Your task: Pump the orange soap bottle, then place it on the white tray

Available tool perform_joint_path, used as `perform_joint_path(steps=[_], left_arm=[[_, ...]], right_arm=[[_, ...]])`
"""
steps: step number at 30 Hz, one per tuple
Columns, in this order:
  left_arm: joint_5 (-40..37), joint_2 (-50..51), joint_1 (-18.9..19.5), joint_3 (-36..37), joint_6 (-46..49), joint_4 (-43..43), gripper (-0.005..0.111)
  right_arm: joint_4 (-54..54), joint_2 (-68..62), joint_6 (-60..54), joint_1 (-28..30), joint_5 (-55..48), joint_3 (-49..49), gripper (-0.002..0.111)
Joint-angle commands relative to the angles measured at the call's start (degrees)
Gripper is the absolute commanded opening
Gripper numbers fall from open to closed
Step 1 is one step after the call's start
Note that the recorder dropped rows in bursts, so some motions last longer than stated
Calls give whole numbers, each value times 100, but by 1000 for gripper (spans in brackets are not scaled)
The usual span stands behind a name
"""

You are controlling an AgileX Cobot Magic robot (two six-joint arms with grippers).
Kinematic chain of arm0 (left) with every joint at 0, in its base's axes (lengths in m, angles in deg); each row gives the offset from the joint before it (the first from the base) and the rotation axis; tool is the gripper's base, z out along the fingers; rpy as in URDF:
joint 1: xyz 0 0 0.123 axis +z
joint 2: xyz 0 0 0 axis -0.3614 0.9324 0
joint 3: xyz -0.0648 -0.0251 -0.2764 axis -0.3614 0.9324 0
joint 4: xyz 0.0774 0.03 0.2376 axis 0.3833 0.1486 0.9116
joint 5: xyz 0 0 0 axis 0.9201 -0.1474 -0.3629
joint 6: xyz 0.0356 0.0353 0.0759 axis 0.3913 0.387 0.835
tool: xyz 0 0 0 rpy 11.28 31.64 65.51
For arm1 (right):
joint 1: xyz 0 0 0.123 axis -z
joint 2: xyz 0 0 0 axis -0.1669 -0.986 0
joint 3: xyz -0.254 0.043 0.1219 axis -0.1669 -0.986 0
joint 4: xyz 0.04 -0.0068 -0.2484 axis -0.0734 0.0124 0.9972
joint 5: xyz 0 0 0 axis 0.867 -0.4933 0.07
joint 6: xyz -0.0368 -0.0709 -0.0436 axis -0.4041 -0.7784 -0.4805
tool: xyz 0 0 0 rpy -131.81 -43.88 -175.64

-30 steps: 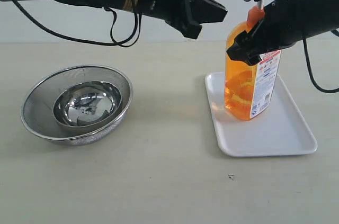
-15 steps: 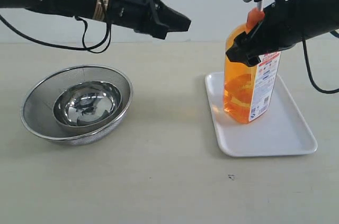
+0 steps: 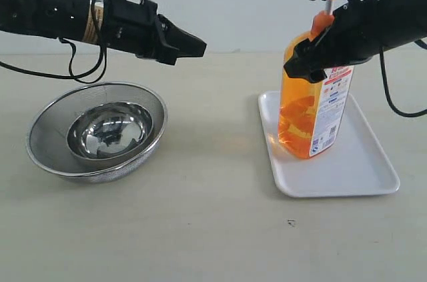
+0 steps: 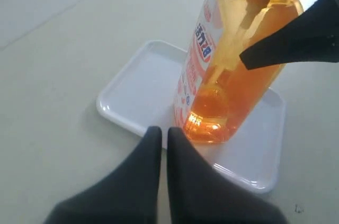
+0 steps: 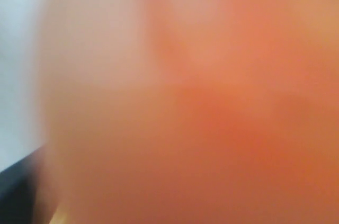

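The orange soap bottle (image 3: 307, 115) stands slightly tilted, its base on the left part of the white tray (image 3: 360, 162). My right gripper (image 3: 319, 62) is shut on the bottle's upper body, just below the orange pump head (image 3: 321, 22). In the right wrist view the bottle (image 5: 212, 102) fills the picture as an orange blur and hides the jaws. My left gripper (image 3: 199, 47) is shut on nothing, in the air left of the bottle and well apart from it. The left wrist view shows the left gripper (image 4: 161, 131) pointing at the bottle (image 4: 233, 75) and the tray (image 4: 137, 91).
A round steel mesh strainer (image 3: 53, 129) holding a smaller steel bowl (image 3: 110, 129) sits on the beige table at the left, below my left arm. A small dark speck (image 3: 291, 223) lies in front of the tray.
My left arm has drawn back to the left, away from the bottle's pump. The bottle in my right gripper has shifted slightly lower and tilted a little.
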Motion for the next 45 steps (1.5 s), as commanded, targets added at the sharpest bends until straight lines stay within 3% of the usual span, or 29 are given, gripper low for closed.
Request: perform_joint_path(steps=[1,6,14,45], left_arm=[[-70,-191,13,99,101,-11,5],[-70,-213,13,99,101,-11,5],[-70,-213,13,99,101,-11,5],[16,-212,336,99,36,-11,5]], right_arm=[[-2,117,82,37,211,118,72],[378,117,520,37,211,118,72],[1400,117,1448,37,121,118,105],[1475,751,1356,37,-1107,118,105]])
